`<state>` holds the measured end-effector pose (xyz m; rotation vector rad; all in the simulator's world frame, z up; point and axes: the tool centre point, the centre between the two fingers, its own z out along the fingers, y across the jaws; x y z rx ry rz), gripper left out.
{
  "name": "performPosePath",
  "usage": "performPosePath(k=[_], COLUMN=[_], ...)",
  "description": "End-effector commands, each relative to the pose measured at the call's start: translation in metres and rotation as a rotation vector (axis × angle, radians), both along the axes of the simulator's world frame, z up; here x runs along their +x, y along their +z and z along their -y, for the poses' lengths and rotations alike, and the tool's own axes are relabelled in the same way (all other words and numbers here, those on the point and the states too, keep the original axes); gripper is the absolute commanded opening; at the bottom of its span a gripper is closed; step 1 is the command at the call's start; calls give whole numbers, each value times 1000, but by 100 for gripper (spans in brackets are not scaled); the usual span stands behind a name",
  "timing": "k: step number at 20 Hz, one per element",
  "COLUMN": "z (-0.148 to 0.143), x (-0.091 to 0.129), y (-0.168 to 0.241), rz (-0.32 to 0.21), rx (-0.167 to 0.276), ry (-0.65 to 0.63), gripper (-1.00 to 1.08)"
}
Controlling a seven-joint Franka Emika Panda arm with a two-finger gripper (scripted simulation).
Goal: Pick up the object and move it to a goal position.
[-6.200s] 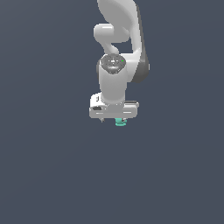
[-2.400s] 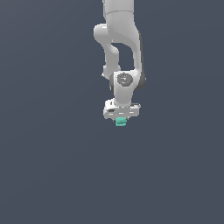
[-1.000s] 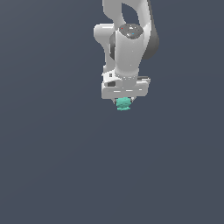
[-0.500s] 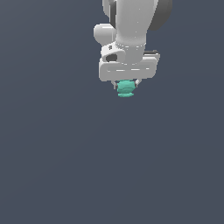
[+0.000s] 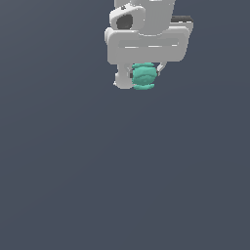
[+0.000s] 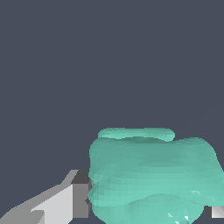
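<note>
So the object [image 6: 148, 175] fills the lower middle and right of the wrist view, teal, lumpy, with ridged bands running across it. One finger [image 6: 65, 203] presses flat against one side of it, and a sliver of the other finger [image 6: 217, 212] just peeks out on the far side. The jaws are clamped on the object, one pad on each flank.

From the exterior view, the gripper [image 5: 145, 78] hangs near the top of the frame with the object [image 5: 143, 77] tucked right under the white hand [image 5: 146, 46], between the fingers. Everything below the object is flat dark grey floor [image 5: 122, 185], and the object looks well clear of it. No goal marker shows in either view, so I can't say which way it lies.

My take: this is the carry step. Grip looks OK, but the thing is rounded and lumpy, so contact is probably on a few ridges rather than a flat face. I'd keep the squeeze constant, avoid any wrist twist, and move smooth with no sudden stops, since a jerk could roll it out between the pads. Keep the hand pointing straight down so the object stays hanging under it, and ease off speed near the goal.
</note>
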<state>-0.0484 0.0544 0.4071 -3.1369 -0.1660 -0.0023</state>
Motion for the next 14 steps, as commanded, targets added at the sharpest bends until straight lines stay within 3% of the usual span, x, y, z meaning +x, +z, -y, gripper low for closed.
performPosePath(k=[1,14], z=[0,0], x=[3,10], y=[16,48], rz=[-1,-1], rx=[0,0], ry=[0,-1], gripper=[-100,-100])
